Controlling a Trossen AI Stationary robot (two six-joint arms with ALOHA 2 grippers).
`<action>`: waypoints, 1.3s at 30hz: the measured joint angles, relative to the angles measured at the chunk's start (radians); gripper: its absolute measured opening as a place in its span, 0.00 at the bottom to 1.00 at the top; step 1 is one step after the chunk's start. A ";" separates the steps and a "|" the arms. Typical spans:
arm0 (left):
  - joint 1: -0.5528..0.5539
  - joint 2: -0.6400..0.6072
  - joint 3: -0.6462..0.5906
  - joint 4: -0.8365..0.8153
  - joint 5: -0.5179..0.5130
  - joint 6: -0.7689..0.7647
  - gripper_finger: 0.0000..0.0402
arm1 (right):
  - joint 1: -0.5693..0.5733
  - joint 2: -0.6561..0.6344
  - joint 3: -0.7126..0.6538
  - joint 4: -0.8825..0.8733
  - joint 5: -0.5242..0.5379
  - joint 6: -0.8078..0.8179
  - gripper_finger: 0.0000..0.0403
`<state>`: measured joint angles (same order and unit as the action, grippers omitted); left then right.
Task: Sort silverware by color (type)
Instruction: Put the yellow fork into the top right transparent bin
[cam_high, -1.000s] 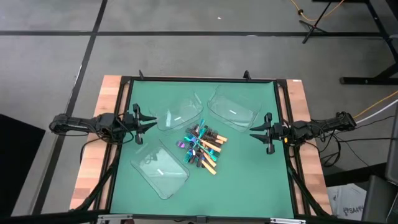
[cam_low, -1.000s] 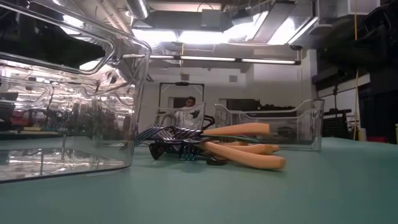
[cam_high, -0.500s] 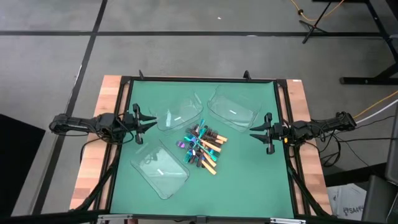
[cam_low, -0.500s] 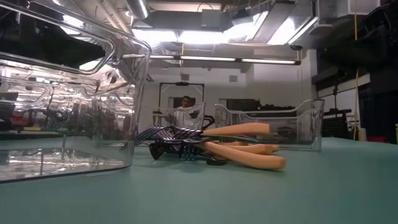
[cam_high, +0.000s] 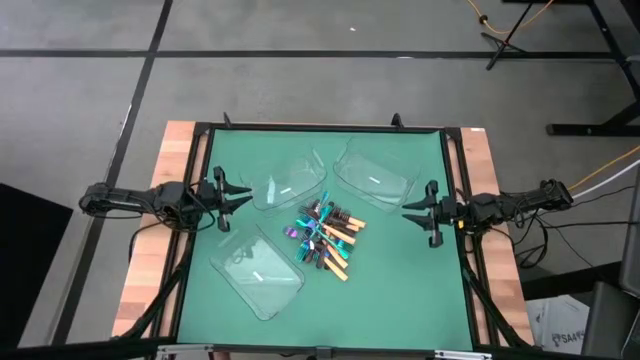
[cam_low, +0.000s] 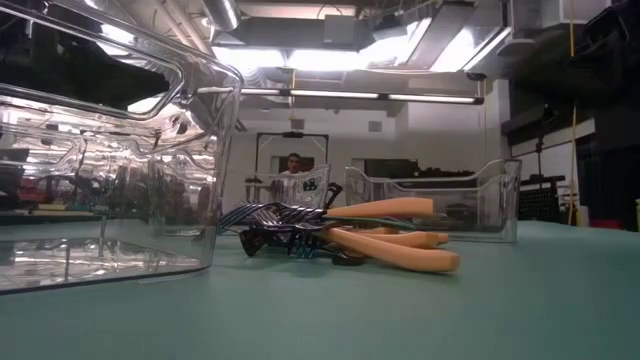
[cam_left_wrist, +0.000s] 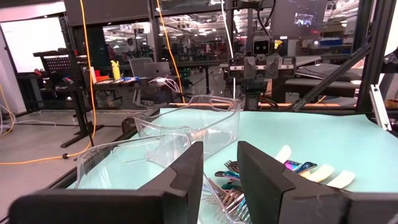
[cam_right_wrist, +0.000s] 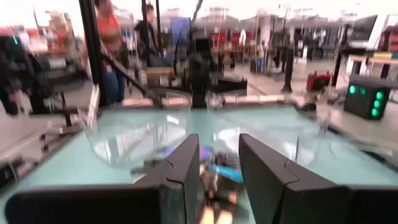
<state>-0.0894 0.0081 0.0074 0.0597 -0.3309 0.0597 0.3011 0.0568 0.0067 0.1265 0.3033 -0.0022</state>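
Note:
The silverware lies in one mixed heap on the green mat at the table's middle: orange-handled, iridescent blue-purple and dark pieces crossing one another. My left gripper hangs level over the mat's left edge, pointing at the heap, open and holding nothing. My right gripper hangs level over the mat's right edge, facing the heap, open and holding nothing. Both are well clear of the silverware.
Three clear plastic trays stand around the heap: one at the far middle, one at the far right and one at the near left. Wooden strips and a black frame border the mat. A person stands in the room beyond.

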 joint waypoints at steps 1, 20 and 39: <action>0.000 0.000 0.000 0.000 0.000 0.000 0.23 | 0.000 0.000 0.000 0.020 0.002 0.000 0.26; 0.000 0.000 0.000 0.000 0.000 0.000 0.23 | 0.000 0.001 0.008 0.305 0.095 0.104 0.53; 0.000 0.000 0.000 0.000 0.000 0.000 0.23 | 0.000 0.792 0.612 0.040 0.157 -0.003 0.51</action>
<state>-0.0891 0.0082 0.0074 0.0597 -0.3313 0.0601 0.3009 0.8486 0.6190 0.1662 0.4599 -0.0053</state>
